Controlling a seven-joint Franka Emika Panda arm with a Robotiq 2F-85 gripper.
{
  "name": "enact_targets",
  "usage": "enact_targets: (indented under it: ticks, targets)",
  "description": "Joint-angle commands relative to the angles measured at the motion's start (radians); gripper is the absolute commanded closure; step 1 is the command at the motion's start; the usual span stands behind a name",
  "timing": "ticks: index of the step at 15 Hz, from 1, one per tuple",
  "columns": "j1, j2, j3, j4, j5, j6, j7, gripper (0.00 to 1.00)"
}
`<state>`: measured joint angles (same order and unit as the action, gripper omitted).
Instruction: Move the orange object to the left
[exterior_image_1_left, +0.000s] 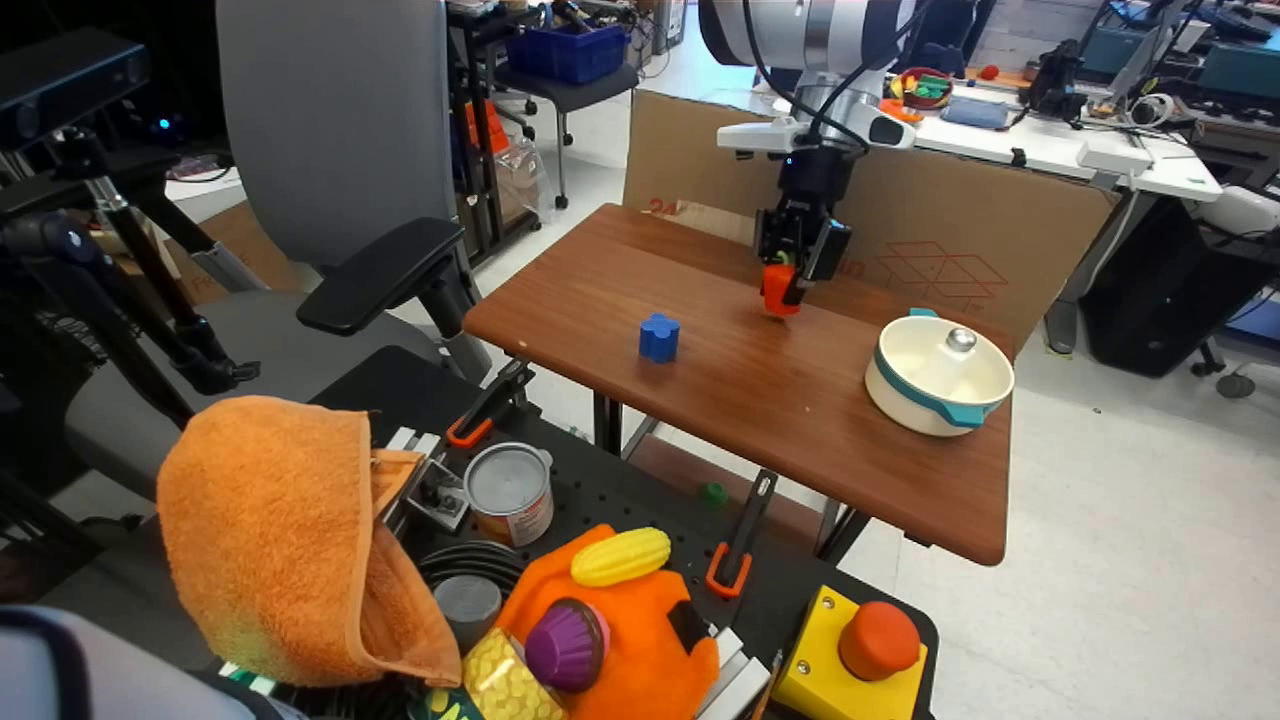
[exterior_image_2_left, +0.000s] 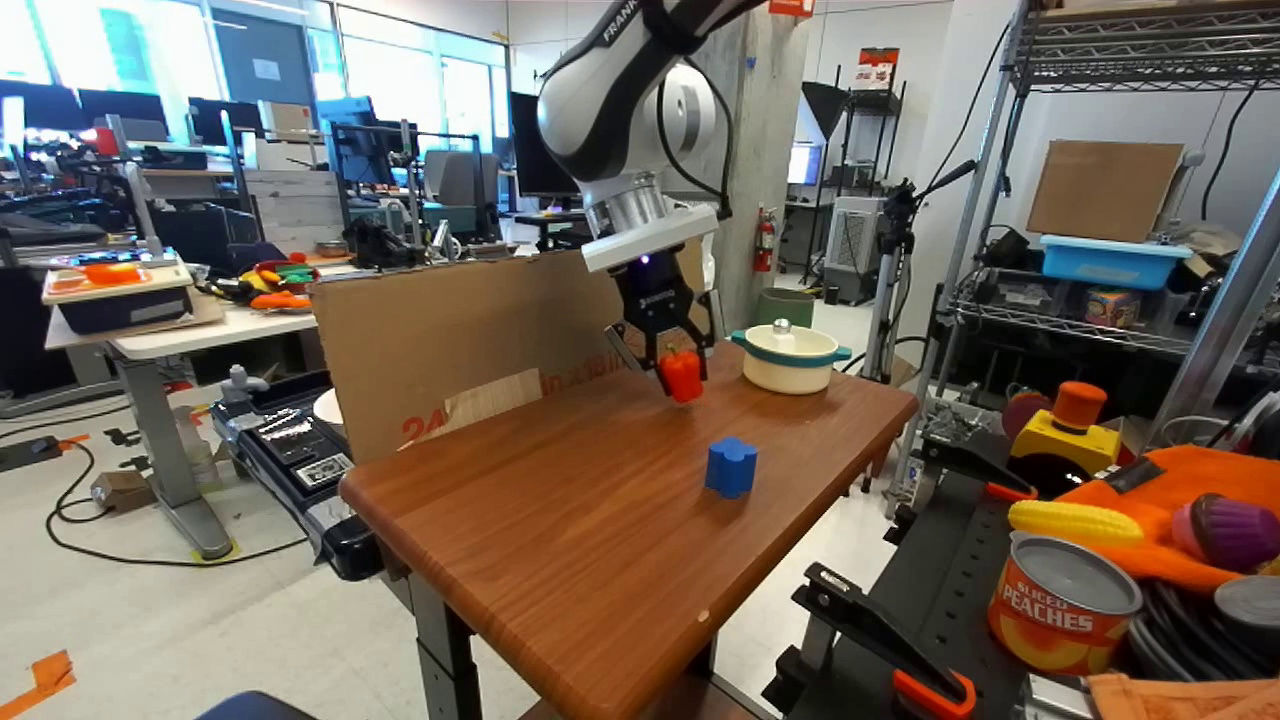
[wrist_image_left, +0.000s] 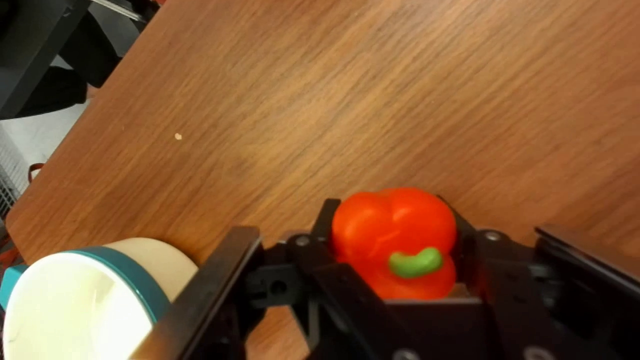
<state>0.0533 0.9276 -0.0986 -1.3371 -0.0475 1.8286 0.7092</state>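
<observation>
The orange object is a small orange-red toy bell pepper (exterior_image_1_left: 780, 298) with a green stem. It also shows in an exterior view (exterior_image_2_left: 682, 378) and in the wrist view (wrist_image_left: 390, 220). My gripper (wrist_image_left: 392, 235) is shut on it, with one finger against each side of the pepper. The stem faces up toward the wrist camera. The gripper also shows in both exterior views (exterior_image_1_left: 783, 275) (exterior_image_2_left: 680, 362), pointing down over the back part of the brown table (exterior_image_1_left: 600, 290). The pepper's bottom is at or just above the tabletop; I cannot tell whether it touches.
A blue flower-shaped block (exterior_image_1_left: 659, 338) stands on the table nearer the black cart. A cream pot with teal handles and a lid (exterior_image_1_left: 940, 375) stands near one table end. A cardboard sheet (exterior_image_2_left: 480, 340) rises along the table's back edge. An orange cloth (exterior_image_1_left: 290, 540) lies on the cart.
</observation>
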Motion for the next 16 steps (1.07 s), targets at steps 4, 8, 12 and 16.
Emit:
enact_targets:
  ticks: [4, 8, 12, 16]
  targets:
    - [0.073, -0.161, 0.028, -0.066, 0.019, 0.076, -0.009, 0.79]
    - [0.123, -0.232, 0.103, -0.136, 0.095, 0.153, -0.023, 0.79]
    - [0.163, -0.199, 0.127, -0.142, 0.108, 0.14, -0.039, 0.79]
    - [0.182, -0.136, 0.119, -0.146, 0.09, 0.126, -0.061, 0.79]
